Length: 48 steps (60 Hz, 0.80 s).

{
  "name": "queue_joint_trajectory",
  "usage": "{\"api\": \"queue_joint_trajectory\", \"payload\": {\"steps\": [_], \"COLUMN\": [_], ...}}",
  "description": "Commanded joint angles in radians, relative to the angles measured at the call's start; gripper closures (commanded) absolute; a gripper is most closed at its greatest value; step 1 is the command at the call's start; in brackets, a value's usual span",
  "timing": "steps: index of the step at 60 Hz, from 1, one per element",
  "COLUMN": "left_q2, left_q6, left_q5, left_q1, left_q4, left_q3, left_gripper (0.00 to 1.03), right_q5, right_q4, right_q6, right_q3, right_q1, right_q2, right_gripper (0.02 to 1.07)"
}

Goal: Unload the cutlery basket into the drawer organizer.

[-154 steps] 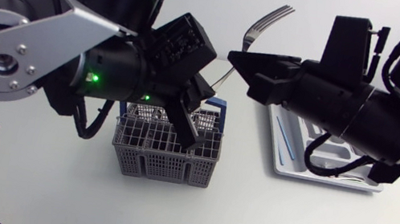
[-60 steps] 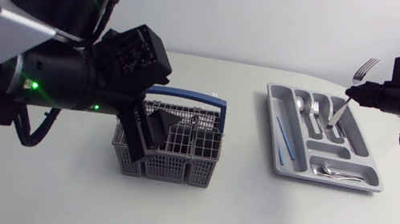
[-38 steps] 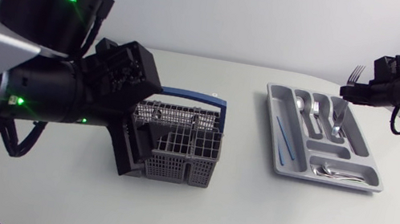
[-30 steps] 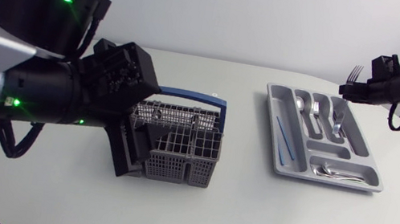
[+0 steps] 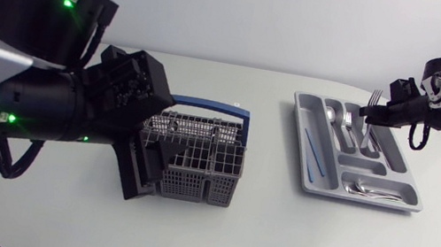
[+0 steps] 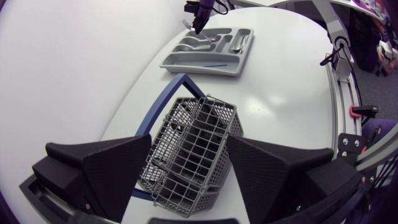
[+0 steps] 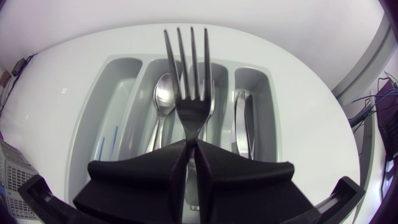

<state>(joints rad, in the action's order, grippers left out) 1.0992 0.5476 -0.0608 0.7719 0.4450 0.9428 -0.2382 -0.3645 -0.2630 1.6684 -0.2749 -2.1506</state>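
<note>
Fork point(image 7: 191, 93) in right hand point(image 7: 193, 149), tines ahead, over organizer point(image 7: 115, 99)

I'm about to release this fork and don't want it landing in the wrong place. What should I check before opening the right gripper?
1. Grip: the right gripper is shut on the handle of the fork, tines pointing ahead: ok.
2. Fork above the tray: ok.
3. Lined up with one slot: cannot tell; it hangs near the slot holding the spoon and the one beside it.
4. Fork low enough to drop gently: cannot tell.
5. Left gripper open at the basket, away from the tray: ok.
</note>
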Motion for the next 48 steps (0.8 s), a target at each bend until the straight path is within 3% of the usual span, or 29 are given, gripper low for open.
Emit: {"api": "queue_joint_trajectory", "payload": {"steps": [1,37,42,48], "left_q2": [-0.015,-0.025,-0.025,-0.027], "left_q6": [0.012,0.011,0.011,0.011], "left_q5": [0.004,0.004,0.004,0.004], "left_q1": [0.009,0.017,0.018,0.018], "left_q4": [0.006,0.020,0.021,0.023], "left_q3": [-0.024,-0.018,-0.016,-0.016], "left_gripper": [0.10,0.10,0.09,0.09], "right_q5": [-0.001,-0.010,-0.007,-0.009], "right_q4": [0.019,0.072,0.072,0.072], "right_q6": [-0.002,0.076,0.077,0.080], "right_q3": [0.025,0.168,0.169,0.154], "right_q1": [0.003,0.008,0.009,0.009], "right_q2": [-0.038,-0.241,-0.253,-0.238], "right_gripper": [1.02,1.01,0.91,0.70]}}
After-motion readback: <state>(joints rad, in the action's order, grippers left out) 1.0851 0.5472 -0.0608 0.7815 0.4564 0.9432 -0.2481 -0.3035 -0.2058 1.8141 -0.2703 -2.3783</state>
